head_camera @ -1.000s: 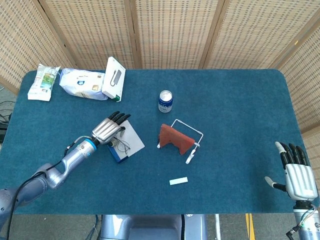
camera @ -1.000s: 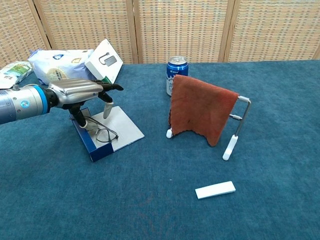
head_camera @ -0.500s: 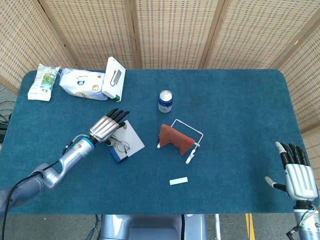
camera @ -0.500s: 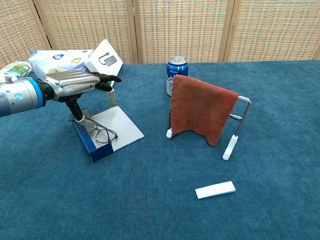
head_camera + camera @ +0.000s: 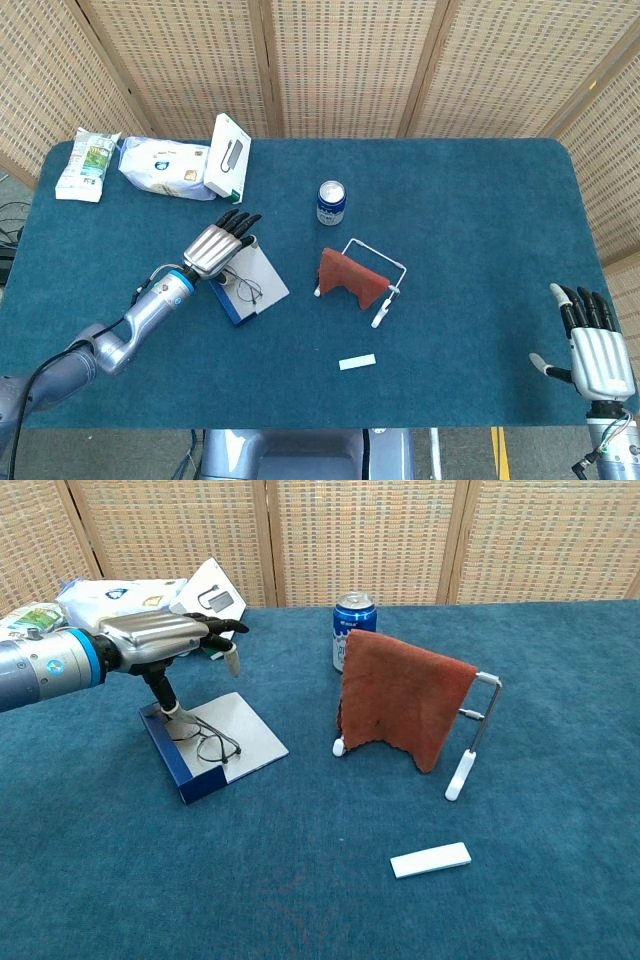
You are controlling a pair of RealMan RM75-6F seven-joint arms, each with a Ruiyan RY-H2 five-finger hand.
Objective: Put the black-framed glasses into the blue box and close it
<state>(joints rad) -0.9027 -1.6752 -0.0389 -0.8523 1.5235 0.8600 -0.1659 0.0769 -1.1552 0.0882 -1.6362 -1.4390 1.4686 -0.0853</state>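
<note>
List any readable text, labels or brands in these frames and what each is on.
None can be read.
Blue can: white print, too blurred.
White plastic bag: blue logo and print, too small.
Green and white packet: print illegible.
White box: only a picture of a grey item, no legible words.
Small white strip: no markings visible.
</note>
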